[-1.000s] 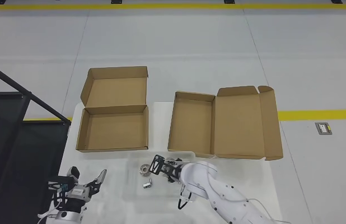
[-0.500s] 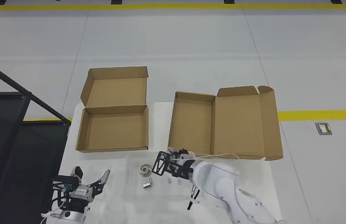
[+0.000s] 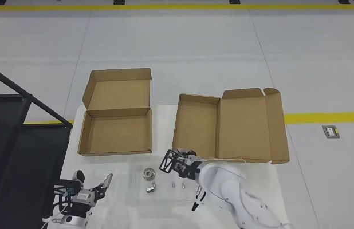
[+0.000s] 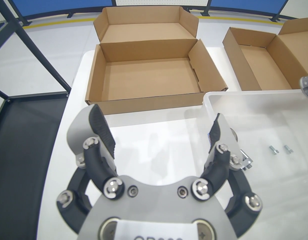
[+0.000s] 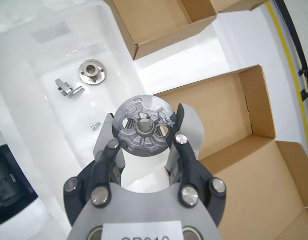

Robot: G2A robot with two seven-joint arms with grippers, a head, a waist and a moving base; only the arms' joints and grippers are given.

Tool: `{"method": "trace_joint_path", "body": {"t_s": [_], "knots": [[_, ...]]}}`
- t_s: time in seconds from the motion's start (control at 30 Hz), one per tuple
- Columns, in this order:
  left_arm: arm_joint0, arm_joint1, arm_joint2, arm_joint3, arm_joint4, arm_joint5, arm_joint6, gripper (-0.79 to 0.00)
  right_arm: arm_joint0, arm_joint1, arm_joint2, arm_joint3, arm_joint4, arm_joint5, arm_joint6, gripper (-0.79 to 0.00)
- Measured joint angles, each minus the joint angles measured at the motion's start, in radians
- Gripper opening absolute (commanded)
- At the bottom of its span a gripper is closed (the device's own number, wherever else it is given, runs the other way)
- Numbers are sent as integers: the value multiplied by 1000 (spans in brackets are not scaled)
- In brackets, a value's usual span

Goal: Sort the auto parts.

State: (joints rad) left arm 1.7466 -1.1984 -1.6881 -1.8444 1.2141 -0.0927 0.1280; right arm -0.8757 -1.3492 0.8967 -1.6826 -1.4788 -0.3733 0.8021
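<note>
We hold the round disc (image 5: 144,128) in our right fingers (image 5: 180,118) near the right box (image 5: 219,126). Left fingers (image 4: 101,128) sit released.

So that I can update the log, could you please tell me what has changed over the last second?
The right gripper, shut on the round disc, moved across the clear tray toward the right box, uncovering two bolts. The flange, bracket and open left gripper barely moved.
</note>
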Motion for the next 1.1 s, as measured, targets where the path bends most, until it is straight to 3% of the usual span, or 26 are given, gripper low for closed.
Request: {"method": "trace_joint_path", "body": {"t_s": [0.13,0.43,0.73,1.1], "knots": [[0,0,0,0,0,0,0,0,82,-30,-13,115,55,141,-45,-785],[0,0,0,0,0,0,0,0,291,-102,-77,441,112,339,-84,-785],[0,0,0,0,0,0,0,0,471,-202,-175,810,192,423,-172,-785],[0,0,0,0,0,0,0,0,584,-314,-264,1124,213,442,-224,-785]]}}
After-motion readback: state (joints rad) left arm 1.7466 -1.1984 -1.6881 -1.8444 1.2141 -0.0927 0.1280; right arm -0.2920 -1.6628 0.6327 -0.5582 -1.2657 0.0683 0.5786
